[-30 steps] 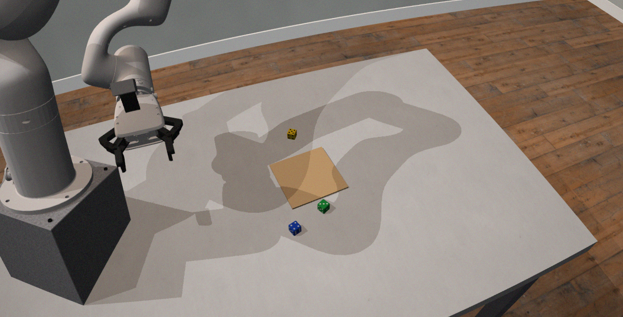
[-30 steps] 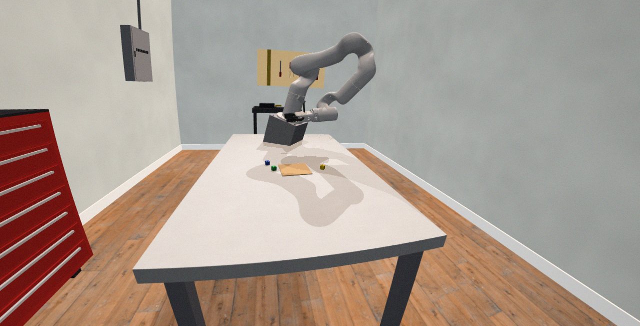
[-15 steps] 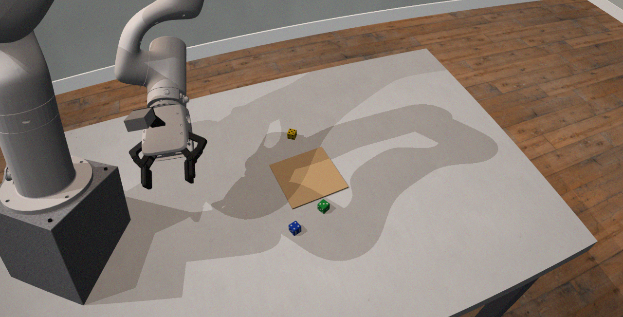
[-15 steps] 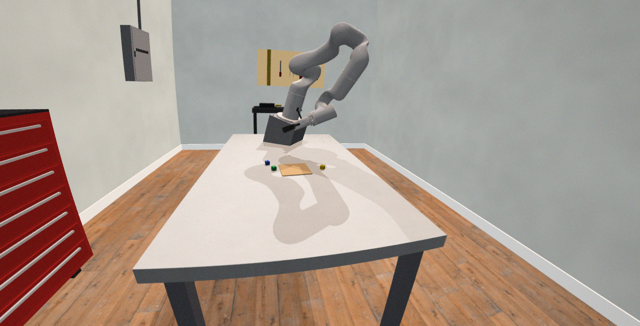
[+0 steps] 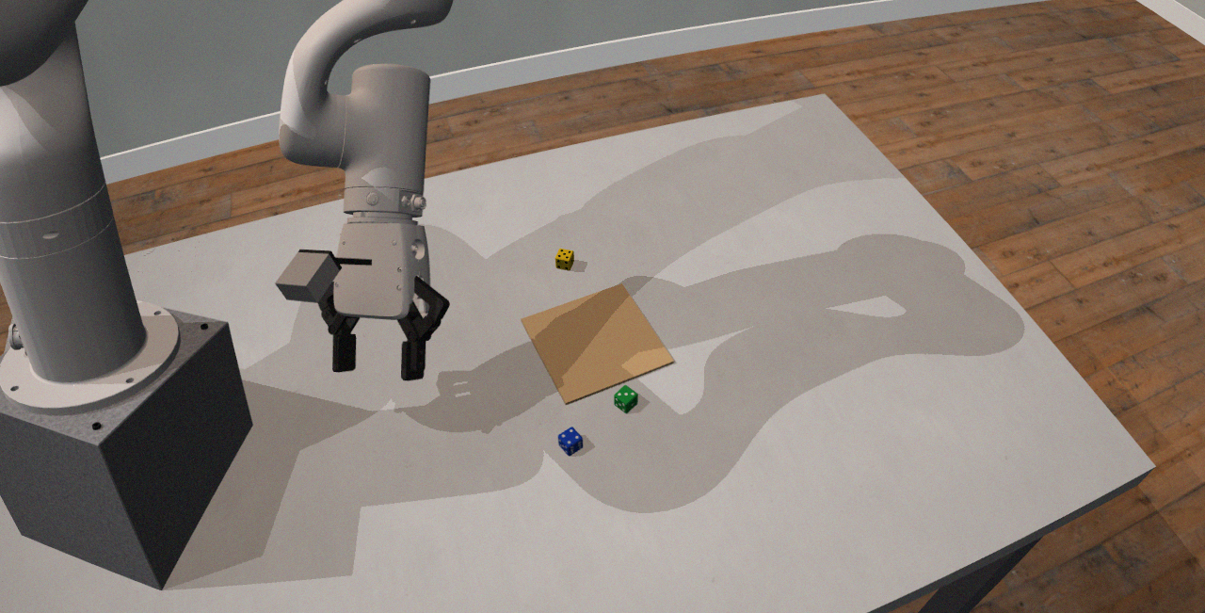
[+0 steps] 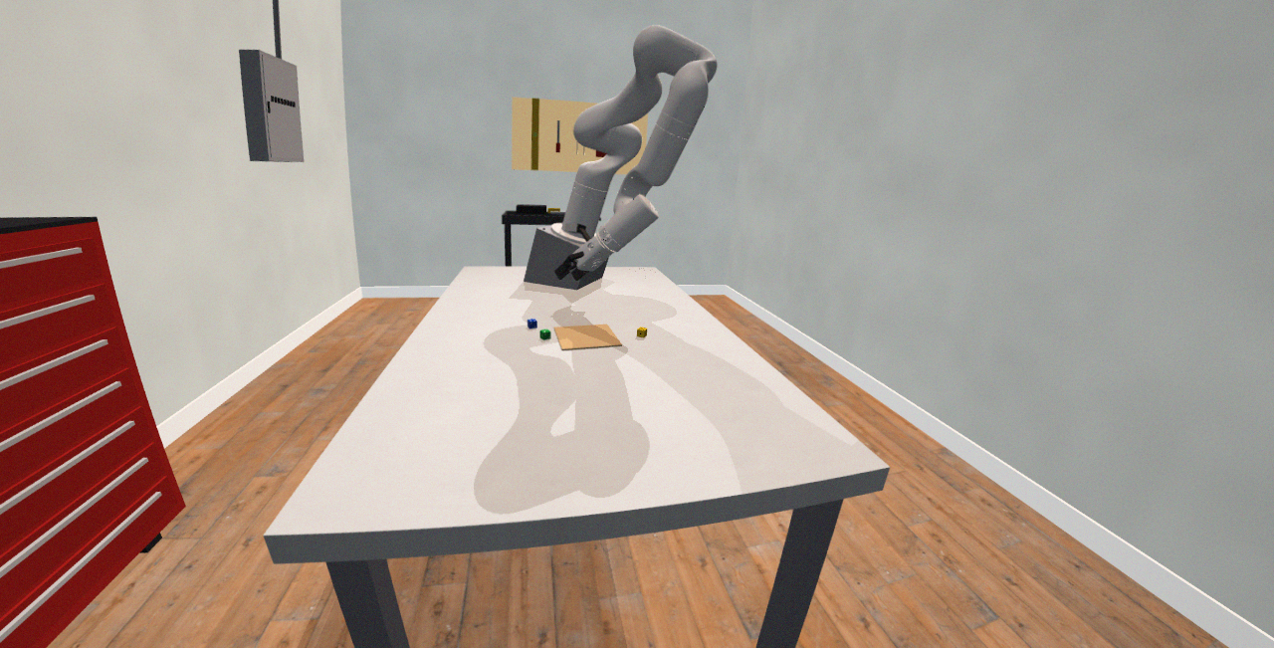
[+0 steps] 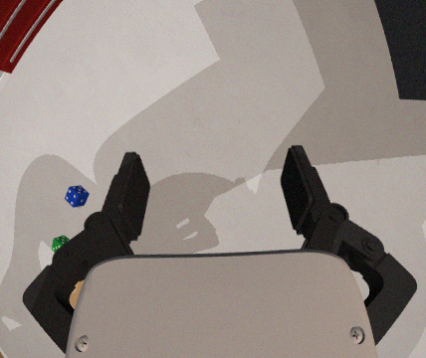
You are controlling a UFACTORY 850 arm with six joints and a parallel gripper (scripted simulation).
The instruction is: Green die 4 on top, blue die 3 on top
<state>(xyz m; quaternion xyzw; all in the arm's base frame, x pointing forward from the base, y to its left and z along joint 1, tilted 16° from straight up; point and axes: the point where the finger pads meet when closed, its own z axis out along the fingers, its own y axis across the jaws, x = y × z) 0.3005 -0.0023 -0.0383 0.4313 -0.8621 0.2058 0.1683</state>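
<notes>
My gripper is open and empty, above the table between the robot base and the mat. The tan mat lies flat with no die on it; a sliver shows in the wrist view. The green die lies just off the mat's near edge in the top view, its top seemingly 3. The blue die lies farther off, its top seemingly 4. The yellow die lies beyond the mat's opposite edge, its top seemingly 5.
The dark robot base stands on the table left of the mat in the top view. A red drawer cabinet stands beside the table.
</notes>
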